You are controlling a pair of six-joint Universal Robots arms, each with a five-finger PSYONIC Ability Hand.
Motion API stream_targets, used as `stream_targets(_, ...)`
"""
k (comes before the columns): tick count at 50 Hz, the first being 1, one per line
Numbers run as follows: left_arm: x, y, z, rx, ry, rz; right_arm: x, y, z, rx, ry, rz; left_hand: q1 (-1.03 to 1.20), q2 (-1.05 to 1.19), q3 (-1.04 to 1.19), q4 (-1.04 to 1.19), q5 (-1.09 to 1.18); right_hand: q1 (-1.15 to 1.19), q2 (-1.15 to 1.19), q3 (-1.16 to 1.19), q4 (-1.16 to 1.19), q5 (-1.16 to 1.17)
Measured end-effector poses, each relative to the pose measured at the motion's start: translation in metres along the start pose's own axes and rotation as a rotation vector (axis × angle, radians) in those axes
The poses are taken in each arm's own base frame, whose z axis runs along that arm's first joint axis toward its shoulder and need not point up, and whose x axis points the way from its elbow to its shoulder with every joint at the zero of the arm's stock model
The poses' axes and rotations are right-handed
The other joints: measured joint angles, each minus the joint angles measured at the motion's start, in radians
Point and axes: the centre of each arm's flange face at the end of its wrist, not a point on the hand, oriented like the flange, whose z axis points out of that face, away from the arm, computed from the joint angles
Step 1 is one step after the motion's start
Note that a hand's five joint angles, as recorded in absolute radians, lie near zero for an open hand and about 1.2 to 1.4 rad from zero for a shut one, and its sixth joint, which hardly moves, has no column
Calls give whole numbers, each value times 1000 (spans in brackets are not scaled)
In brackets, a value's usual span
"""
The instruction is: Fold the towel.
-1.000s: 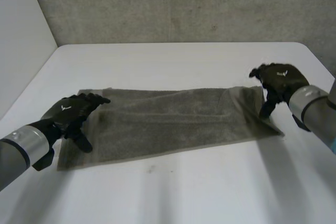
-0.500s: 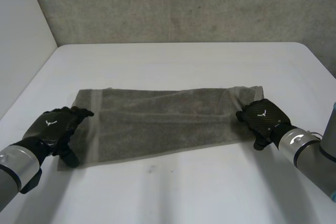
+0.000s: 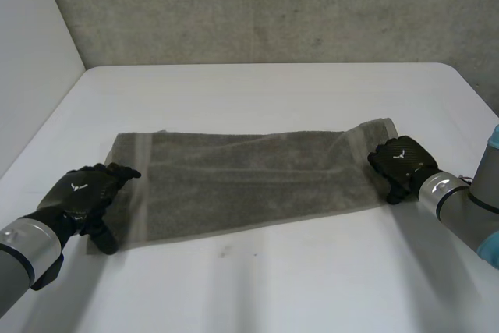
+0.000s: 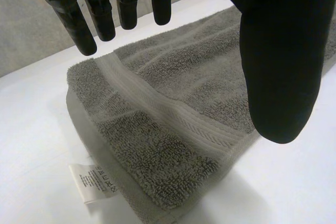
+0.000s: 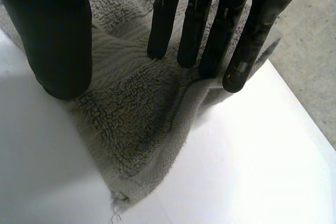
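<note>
The grey towel [image 3: 249,181] lies spread flat on the white tabletop [image 3: 273,91], long side running left to right. A white label [image 4: 94,181] projects from its left end. The left hand [image 3: 82,193] sits over that end, fingers [image 4: 71,17] straight, thumb apart, gripping nothing. The right hand [image 3: 401,163] sits over the right end, fingers [image 5: 195,19] straight on the cloth near its corner, not clamped.

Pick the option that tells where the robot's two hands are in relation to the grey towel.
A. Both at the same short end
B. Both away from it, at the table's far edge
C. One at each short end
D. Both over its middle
C: the left hand is at one short end of the towel and the right hand is at the opposite short end.
</note>
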Motion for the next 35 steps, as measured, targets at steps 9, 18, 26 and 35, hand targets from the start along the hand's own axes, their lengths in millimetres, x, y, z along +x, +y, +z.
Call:
stream_targets(9, 0, 0, 1, 0, 0, 0, 1, 6, 3, -10, 0, 6, -6, -6, -6, -5, -3, 49, 93, 93, 96, 85)
stream_targets(18, 0, 1, 1, -4, 0, -1, 7, 6, 4, -10, 15, 9, -14, -15, -14, -14, -8, 147, 248, 258, 261, 167)
stream_targets(26, 0, 1, 1, -4, 1, -1, 12, 3, 6, -2, 27, 8, -17, -16, -16, -14, -9, 186, 248, 257, 260, 300)
stream_targets(35, 0, 2, 1, -6, 1, -3, 13, 1, 7, 3, 30, 11, -17, -17, -16, -14, -9, 191, 248, 254, 259, 302)
